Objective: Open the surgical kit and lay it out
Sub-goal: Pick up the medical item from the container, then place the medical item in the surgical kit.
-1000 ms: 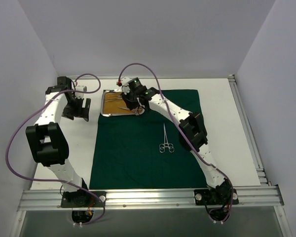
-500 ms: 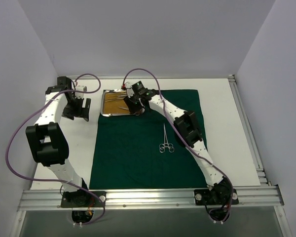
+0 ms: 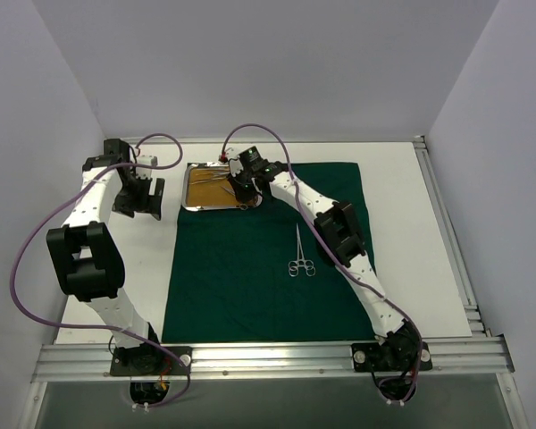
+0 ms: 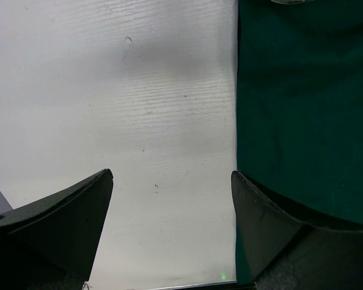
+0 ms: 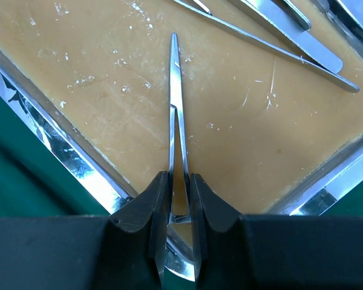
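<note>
Tightly, the right claw [image 5: 178, 179] pinches a ring-handled clamp inside the tray [image 5: 78, 54].

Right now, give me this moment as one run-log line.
right jaws: shut on thin steel instrument in orange-lined steel tray | left jaws: open over white table | ring-handled steel clamp: on dark green cloth

Rear end of the ring-handled clamp behind the right pincer [image 5: 178, 181] (other instruments [image 5: 311, 45] cut off by the top edge)
</note>
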You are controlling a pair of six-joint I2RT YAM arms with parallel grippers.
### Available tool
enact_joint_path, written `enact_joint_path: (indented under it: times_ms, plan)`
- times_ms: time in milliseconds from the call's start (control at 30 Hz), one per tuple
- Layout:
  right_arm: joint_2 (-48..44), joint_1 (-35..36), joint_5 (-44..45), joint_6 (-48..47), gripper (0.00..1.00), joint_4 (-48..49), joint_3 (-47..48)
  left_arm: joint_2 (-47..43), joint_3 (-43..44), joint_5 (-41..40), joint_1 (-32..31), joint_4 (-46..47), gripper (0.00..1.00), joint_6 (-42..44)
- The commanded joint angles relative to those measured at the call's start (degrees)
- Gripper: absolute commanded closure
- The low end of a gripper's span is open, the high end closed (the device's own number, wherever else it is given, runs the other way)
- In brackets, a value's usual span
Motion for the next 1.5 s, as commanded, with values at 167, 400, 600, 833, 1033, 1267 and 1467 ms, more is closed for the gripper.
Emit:
enact_joint_path:
  times_ms: [167,400,600,833,1033,1267,1467]
  plan:
    - [-4.26,0.25,3.35,0.8,1.0,-2.11,0.42,-0.34,2.48,0.77,0.38,-0.13,0.11,0.52]
    - [-13.58,0.6,7.57,5.89,1.0,6.76,-6.95,-0.78,2.74,0.68,0.38,-0.31,0.11,0.52]
    - [-21.84,0.34,12.32,9.67,1.0,12.3,-16.16,-1.04,2.83,0.77,0.38,-0.4,0.11,0.61]
    - [-44.04,-0.28,24.7,16.0,1.0,16.0,-45.56,-0.87,3.8,1.29,0.38,-0.48,0.11,0.43]
    - [-59.26,-2.29,32.8,23.21,1.0,10.29,-66.61,-0.78,4.5,2.35,0.38,-0.49,0.11,0.17]
    - [-65.27,-5.02,35.52,30.86,1.0,8.44,-82.43,-1.13,3.89,2.96,0.38,-0.22,0.11,0.17]
    - [-66.42,-5.02,34.3,35.87,1.0,11.07,-89.31,-1.75,2.83,2.96,0.38,0.3,0.11,0.34]
